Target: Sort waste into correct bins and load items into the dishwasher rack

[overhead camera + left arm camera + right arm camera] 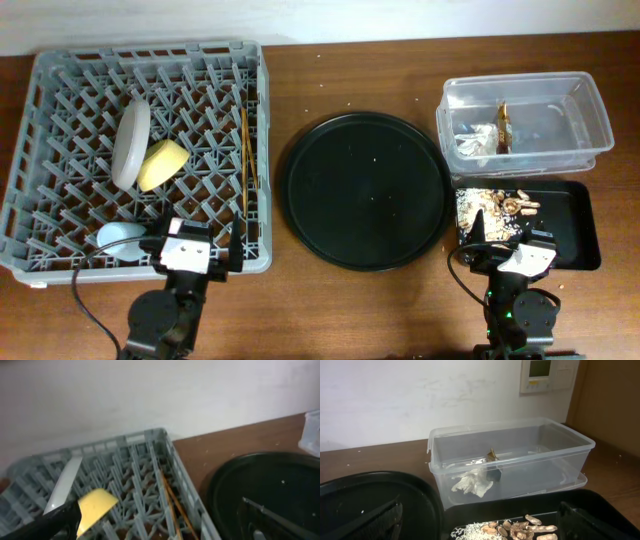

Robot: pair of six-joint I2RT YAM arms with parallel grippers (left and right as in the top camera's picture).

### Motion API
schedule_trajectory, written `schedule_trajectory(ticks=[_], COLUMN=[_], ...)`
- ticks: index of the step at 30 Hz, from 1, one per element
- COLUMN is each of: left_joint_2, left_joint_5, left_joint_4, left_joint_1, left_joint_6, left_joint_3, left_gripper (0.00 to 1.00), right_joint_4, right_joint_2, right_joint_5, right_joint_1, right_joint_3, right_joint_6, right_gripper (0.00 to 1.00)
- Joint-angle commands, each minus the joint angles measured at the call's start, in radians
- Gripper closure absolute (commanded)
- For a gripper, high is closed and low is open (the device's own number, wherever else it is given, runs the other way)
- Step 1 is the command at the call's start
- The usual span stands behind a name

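Sorting looks done: plate (130, 145), yellow bowl (162, 164) and chopsticks (244, 160) sit in the dishwasher rack (150, 50) at the left edge, tissue (472, 143) in the clear tub (520, 82) far right. Left gripper (192, 243) and right gripper (512, 250) are both spread, empty. Next is probably just a check for stragglers.

On my feeds I see a large round black tray (365, 190) lying flat mid-bench, the brown wooden bench (340, 300) and the tray both dotted with pale specks (376, 157), a white wall (395, 400) behind, and a small display panel (547, 375) mounted on it.
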State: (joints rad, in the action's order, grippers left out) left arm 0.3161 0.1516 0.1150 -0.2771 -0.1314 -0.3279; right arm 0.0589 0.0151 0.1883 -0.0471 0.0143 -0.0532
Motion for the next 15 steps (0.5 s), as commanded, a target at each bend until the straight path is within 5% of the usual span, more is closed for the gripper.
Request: schedule_trajectory(ticks=[1,4,8,15], left_joint_2=[-0.207,-0.312,-0.311,-0.311], left_joint_5=[-0.043,-0.048,-0.051,-0.051], left_joint_4=[-0.006,-0.069,-0.045,-0.044], left_joint_1=[0.066,0.082,0.194,0.197], left_joint_6=[-0.012,-0.012,-0.013,-0.013], left_joint_3=[0.155,0.322,0.320,0.319], left_gripper=[0.01,0.01,0.01,0.01], right_joint_4=[0.004,0.004,0.004,0.004], right_joint_2=[-0.007,-0.007,-0.007,-0.007], right_joint_5=[-0.002,-0.002,-0.002,-0.002], right_joint_1=[-0.006,-0.006,-0.006,-0.006], right_joint_3=[-0.009,-0.009,-0.009,-0.009], right_joint_6=[-0.007,-0.007,-0.007,-0.007], right_gripper=[0.02,0.02,0.02,0.02])
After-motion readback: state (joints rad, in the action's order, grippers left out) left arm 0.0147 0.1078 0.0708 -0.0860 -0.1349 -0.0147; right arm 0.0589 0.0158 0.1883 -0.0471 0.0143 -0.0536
